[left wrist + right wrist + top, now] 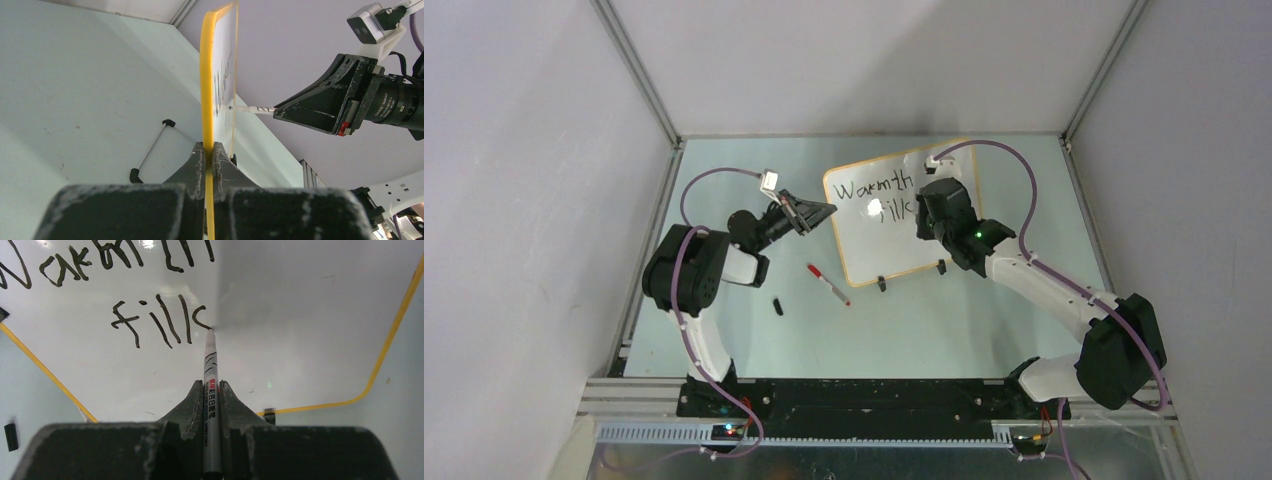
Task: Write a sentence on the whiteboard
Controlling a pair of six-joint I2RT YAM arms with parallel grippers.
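**Desk:** What does the frame show?

**Photographer:** The whiteboard [892,252] is propped on the table between the arms. The left gripper [209,150] is pinched tight on the board's left frame edge. The right gripper [212,390] is clamped on a black marker [211,362], whose tip touches the board at the last letter of "fills". The sentence [155,322] reads "Warmth" with "fills" under it, so it is unfinished.

**Desk:** What could go wrong?

**Photographer:** In my judgement, pressure. If the tip bears down too hard, the board could pivot in that thin edge grip or skid on its feet, smearing the stroke. The marker could also slide back between the fingers and leave gaps. Wet ink sits just left of the tip. A red-capped marker [828,284] and a loose black cap [778,306] lie near the board's near-left corner, where a swinging left arm could knock them.
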